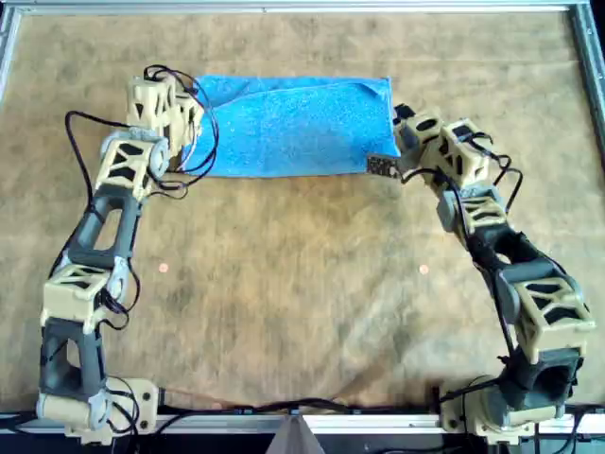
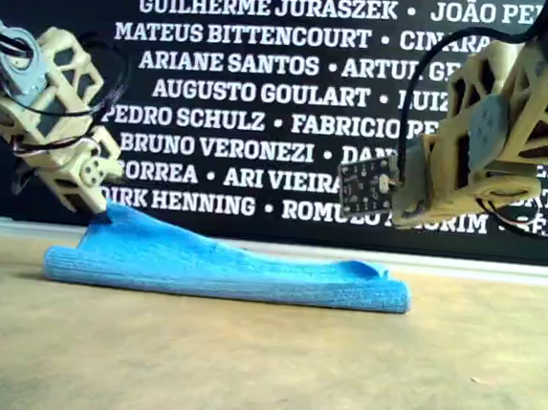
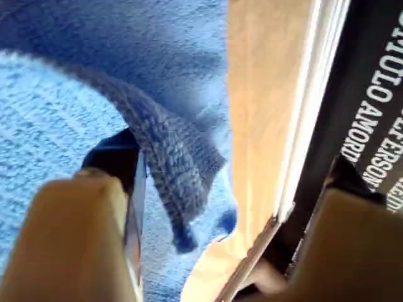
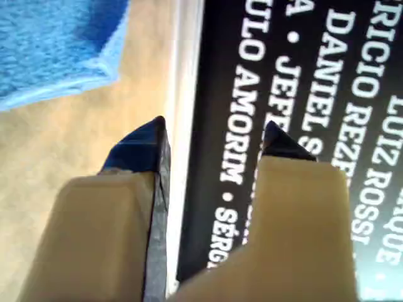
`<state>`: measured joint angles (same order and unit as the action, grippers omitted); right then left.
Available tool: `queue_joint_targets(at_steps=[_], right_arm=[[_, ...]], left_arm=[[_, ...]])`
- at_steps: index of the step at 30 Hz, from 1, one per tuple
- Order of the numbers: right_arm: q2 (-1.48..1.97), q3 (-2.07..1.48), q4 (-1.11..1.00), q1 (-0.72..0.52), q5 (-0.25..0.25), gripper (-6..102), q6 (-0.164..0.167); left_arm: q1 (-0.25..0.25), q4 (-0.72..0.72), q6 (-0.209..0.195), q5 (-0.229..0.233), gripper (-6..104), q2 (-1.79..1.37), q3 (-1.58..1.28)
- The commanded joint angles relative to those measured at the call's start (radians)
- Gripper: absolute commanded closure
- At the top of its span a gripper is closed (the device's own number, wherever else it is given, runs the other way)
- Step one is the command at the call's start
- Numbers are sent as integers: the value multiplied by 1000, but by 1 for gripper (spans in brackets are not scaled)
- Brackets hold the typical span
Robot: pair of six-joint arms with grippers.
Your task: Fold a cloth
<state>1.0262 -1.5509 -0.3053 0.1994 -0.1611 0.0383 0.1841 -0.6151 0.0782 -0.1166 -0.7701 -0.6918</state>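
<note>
The light blue cloth (image 1: 293, 128) lies folded into a long rectangle at the far middle of the table. Its end at the overhead view's left rises in a hump (image 2: 128, 226) up to my first gripper (image 1: 184, 113). In the first wrist view that gripper (image 3: 233, 160) has its jaws wide apart, and a lifted cloth edge (image 3: 170, 163) drapes against one fingertip (image 3: 119, 157). My second gripper (image 1: 402, 118) is just off the cloth's other end, above the table. It is open and empty (image 4: 214, 129), with the cloth's corner (image 4: 94, 56) off to its side.
The table is covered in brown fabric (image 1: 302, 284). A metal rail (image 1: 284, 8) runs along the far edge, with a black banner of white names (image 2: 267, 70) behind it. Black cables (image 1: 203, 151) loop off the first arm's wrist over the cloth's end.
</note>
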Motion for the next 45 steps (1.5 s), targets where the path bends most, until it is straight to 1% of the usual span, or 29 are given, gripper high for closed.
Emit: queue_joint_targets(at_steps=[1, 5, 8, 11, 12, 13, 14, 15, 17, 20, 23, 25, 28, 31, 32, 33, 35, 36, 40, 45], right_arm=[[110, 8, -35, -9, -9, 35, 8], [109, 5, -35, -9, -9, 35, 8], [100, 3, -35, -9, -9, 35, 8], [97, 3, -35, -18, -9, 35, 8], [101, 3, -35, -28, -9, 35, 8], [106, 3, -31, -35, -9, 35, 8], [107, 3, -25, -41, -9, 35, 8], [109, 2, -23, -49, -9, 35, 8], [110, 2, -23, -63, -9, 35, 8], [110, -9, -21, -67, -9, 35, 8], [117, -51, -21, -61, -11, 35, 8], [133, -77, -21, -57, -11, 35, 8], [176, -130, -21, -58, -11, 35, 8], [264, -221, -21, -64, -11, 35, 8], [301, -268, -21, -64, -11, 35, 8], [356, -321, -21, -66, -11, 35, 8], [500, -449, -20, -67, -11, 35, 8], [583, -525, -20, -67, 0, 35, 8], [927, -788, -20, -69, 5, 36, 8], [1282, -1035, -20, -75, 6, 36, 8]], left_arm=[[5, 2, 6, 9, -3, -101, 0], [-2, -2, 8, 9, -3, -95, -3], [0, -2, 8, -6, -3, -109, -5], [11, -8, 8, -6, -3, -117, -6], [11, -17, 8, 8, -3, -120, -12], [12, -37, 8, 9, -3, -133, -21], [14, -71, 5, 9, -3, -167, -31], [14, -120, -9, 9, -3, -213, -44], [14, -249, -12, -8, -3, -307, -86], [17, -440, -11, -11, -3, -403, -141], [57, -592, -11, -11, -3, -437, -138], [71, -676, -9, -11, -3, -460, -135], [107, -738, -9, -11, -3, -540, -137], [124, -770, -11, -9, -3, -609, -153], [126, -778, -12, -8, -3, -635, -155], [123, -788, -14, 6, -3, -664, -155], [112, -815, -15, 9, -3, -729, -155], [110, -830, -20, 11, -3, -762, -156], [110, -890, -75, 12, -3, -914, -210], [110, -900, -169, 12, -3, -1209, -425]])
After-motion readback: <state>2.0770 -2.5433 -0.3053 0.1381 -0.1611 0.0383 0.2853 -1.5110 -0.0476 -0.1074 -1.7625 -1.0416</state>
